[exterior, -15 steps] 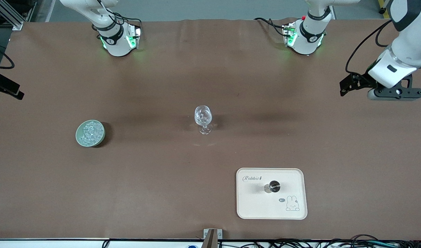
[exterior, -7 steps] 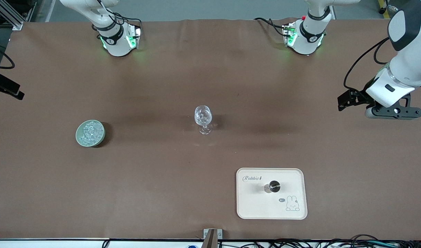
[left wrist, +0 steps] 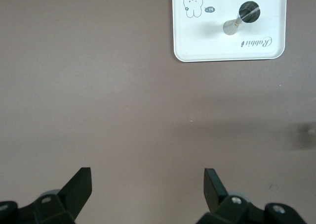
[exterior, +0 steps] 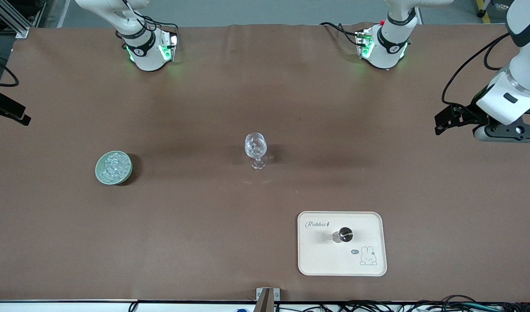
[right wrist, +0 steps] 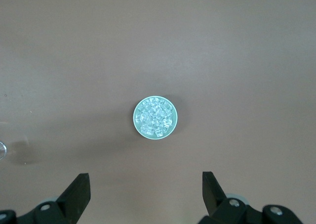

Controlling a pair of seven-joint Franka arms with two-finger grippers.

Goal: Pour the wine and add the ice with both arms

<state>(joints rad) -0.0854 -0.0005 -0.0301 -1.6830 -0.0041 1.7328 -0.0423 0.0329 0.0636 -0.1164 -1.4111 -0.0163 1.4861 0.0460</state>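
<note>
Starting at the right arm's end of the table, the green bowl of ice cubes sits upright on the brown table, heaped full. My right gripper hangs high above it with its fingers spread wide and nothing between them.

At the middle of the table stands the wine glass, upright on its foot. It looks clear, with no dark wine showing, and I cannot tell whether any ice lies in it.

Nearer the front camera and toward the left arm's end is the cream rabbit tray. A small metal vessel with a dark top stands near its middle.

My left gripper is up over the left arm's end of the table, well apart from the tray, also wide open and holding nothing.

This could be me heading in for the vessel and the ice, or drawing away with both set back down.

Any grip on the vessel should centre its narrow body between my fingers and keep it level, because it looks top-heavy. Any pour should come in over the rim without nudging the glass's light stem.
</note>
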